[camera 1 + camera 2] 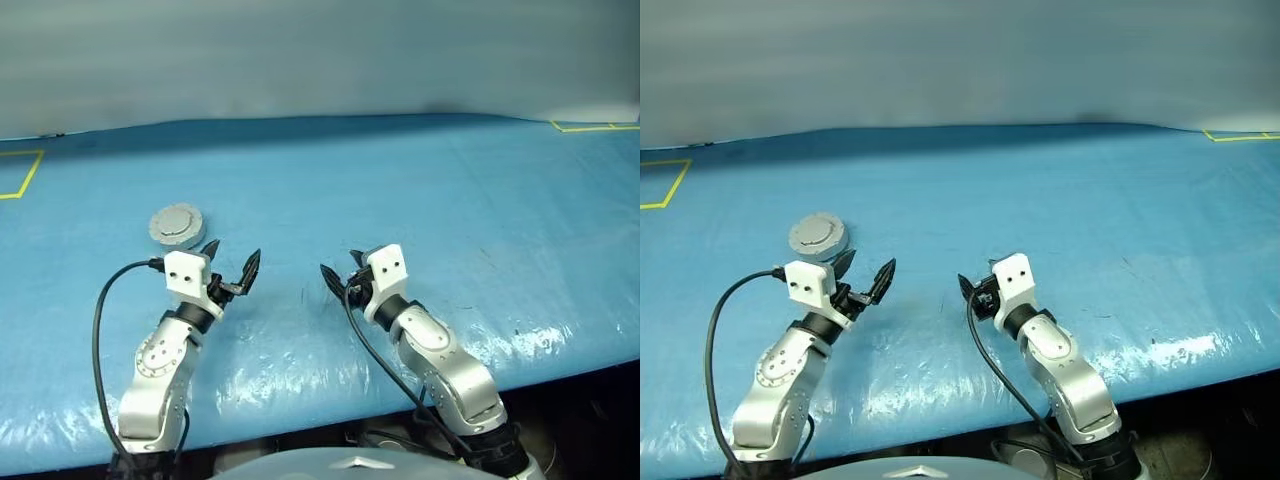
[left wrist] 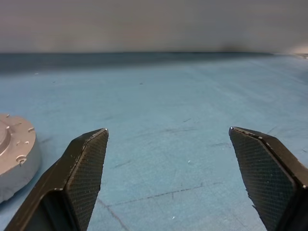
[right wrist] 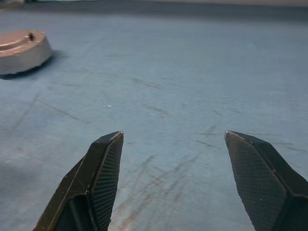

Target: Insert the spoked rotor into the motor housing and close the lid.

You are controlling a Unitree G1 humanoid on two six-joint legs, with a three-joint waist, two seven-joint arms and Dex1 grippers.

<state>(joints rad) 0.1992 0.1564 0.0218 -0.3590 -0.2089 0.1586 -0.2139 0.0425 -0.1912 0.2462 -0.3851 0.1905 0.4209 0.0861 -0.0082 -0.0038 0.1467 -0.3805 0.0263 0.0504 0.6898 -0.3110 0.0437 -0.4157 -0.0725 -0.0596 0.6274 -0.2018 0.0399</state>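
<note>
Nearby, closed motor housing, both end effectors empty, spread

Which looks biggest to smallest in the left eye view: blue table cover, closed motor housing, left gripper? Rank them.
1. Blue table cover, by far the largest.
2. Left gripper, open and empty.
3. Closed motor housing.

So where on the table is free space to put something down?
Free: the blue table right of the right gripper, and between it and the left gripper. Crowded: beyond the left gripper, where the closed housing sits.
</note>
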